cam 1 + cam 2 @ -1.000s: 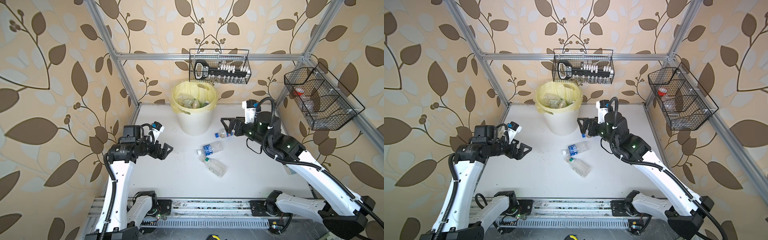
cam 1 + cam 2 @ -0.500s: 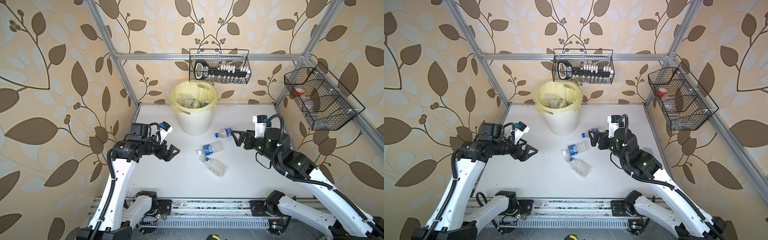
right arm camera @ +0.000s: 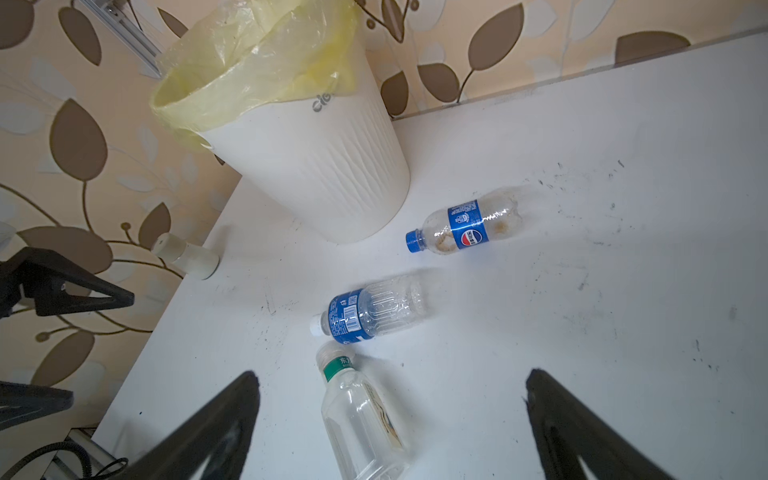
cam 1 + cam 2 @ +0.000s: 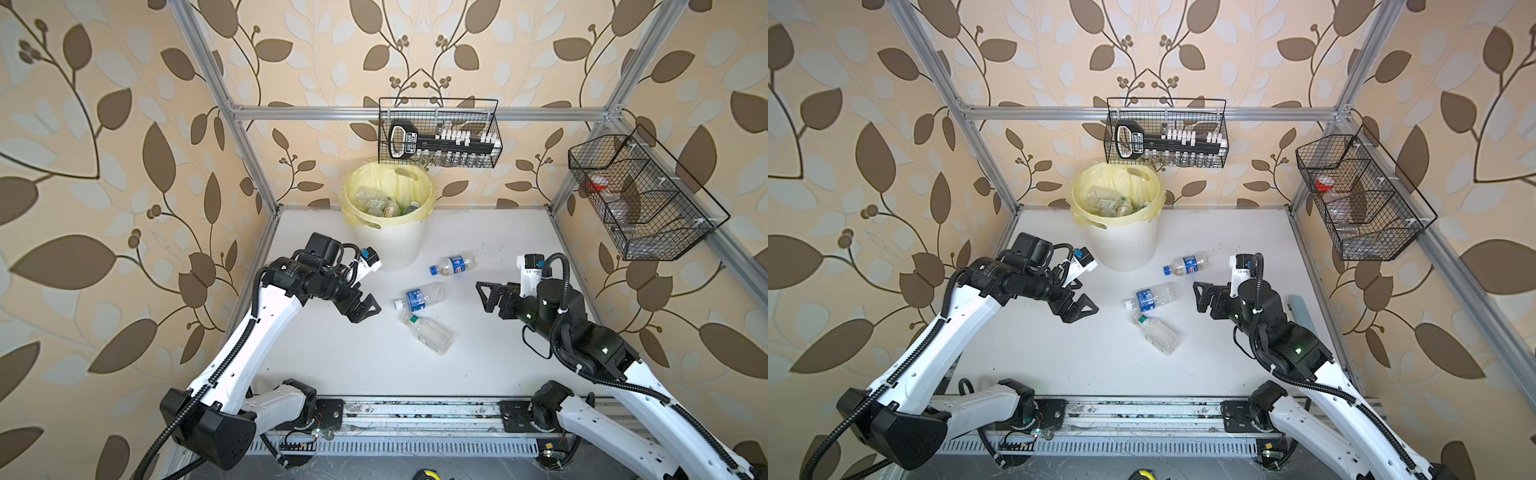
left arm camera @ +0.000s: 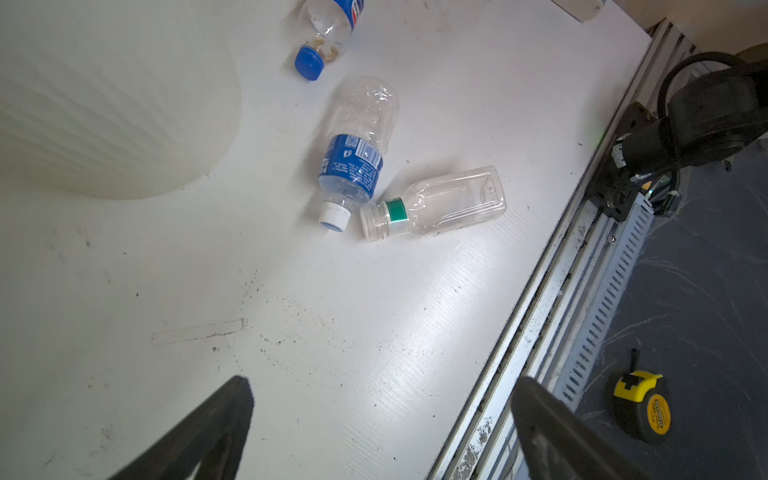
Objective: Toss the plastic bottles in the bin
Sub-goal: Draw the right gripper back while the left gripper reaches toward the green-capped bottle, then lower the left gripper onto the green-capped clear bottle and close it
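Note:
Three plastic bottles lie on the white table in front of the bin (image 4: 390,249), a ribbed cream wastebasket with a yellow liner that holds several more bottles. A blue-capped Pepsi bottle (image 4: 452,264) lies nearest the bin. Below it are a blue-labelled bottle with a white cap (image 4: 424,296) and a clear bottle with a green neck band (image 4: 428,332). My left gripper (image 4: 368,311) hovers open just left of them. My right gripper (image 4: 481,297) hovers open to their right. In the right wrist view the green-banded bottle (image 3: 361,415) lies below my open right gripper (image 3: 392,374), nearer one finger.
Black wire baskets hang on the back wall (image 4: 438,133) and the right wall (image 4: 640,199). A small white jar (image 3: 187,255) stands near the left wall beside the bin. A yellow tape measure (image 5: 642,407) lies on the floor past the table's front rail.
My right arm has drawn back from beside the bin toward the front right. My left gripper has moved right, closer to the bottles. Both stayed open; the bottles have not moved.

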